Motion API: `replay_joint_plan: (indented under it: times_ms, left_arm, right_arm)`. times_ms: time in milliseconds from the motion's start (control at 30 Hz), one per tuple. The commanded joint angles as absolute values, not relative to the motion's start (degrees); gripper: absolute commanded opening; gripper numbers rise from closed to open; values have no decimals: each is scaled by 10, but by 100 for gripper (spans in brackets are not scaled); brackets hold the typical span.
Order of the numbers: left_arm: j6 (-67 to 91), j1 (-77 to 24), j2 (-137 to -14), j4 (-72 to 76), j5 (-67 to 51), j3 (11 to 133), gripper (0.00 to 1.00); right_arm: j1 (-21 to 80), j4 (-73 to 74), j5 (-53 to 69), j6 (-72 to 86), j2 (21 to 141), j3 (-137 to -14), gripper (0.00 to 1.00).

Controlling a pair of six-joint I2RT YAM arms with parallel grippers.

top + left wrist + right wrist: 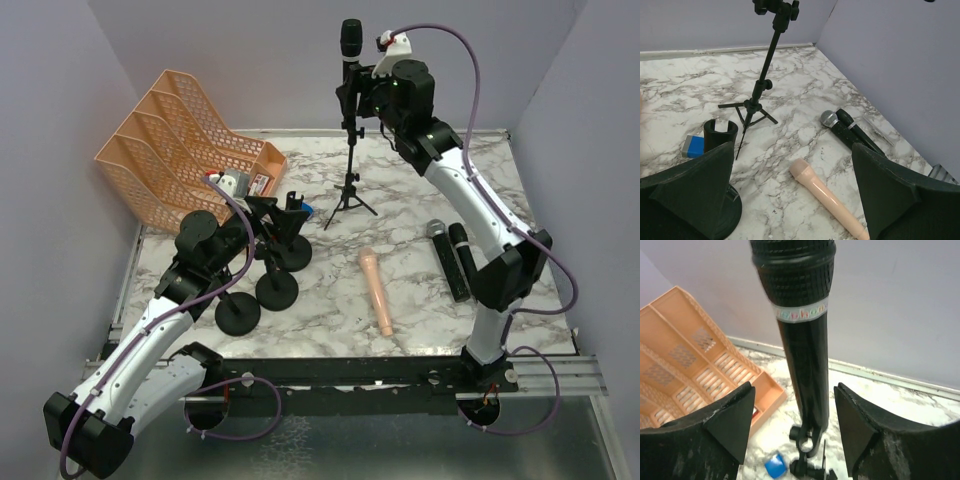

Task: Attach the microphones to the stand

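Plain pale lilac walls (200, 60) close in the white-grey marble-look tabletop (325, 322) on L, back & R, w/ a black metal rail (560, 372) along the near edge, an orange file rack (170, 140) back L, soft even light.

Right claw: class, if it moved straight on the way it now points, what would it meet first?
Most likely the black microphone upright on the stand. It sits dead ahead, between the fingers of the open right claw. Depth is hard to judge.
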State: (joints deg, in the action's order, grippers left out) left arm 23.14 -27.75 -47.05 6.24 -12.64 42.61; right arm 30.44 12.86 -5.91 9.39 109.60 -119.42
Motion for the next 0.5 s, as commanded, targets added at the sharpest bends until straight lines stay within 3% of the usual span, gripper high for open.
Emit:
replay_joint_plan:
  times_ms: [0, 200, 467]
  left_arm:
    - [251, -276, -473, 89, -130, 415, 99]
    - [264, -276, -490, 114, -136, 418, 99]
    - [300, -277, -495, 150, -134, 403, 99]
  right_arm:
    - [309, 88, -26, 69, 989, -1113, 68]
    - [309, 82, -12, 72, 862, -936, 66]
    - [309, -60, -17, 107, 724, -623, 65]
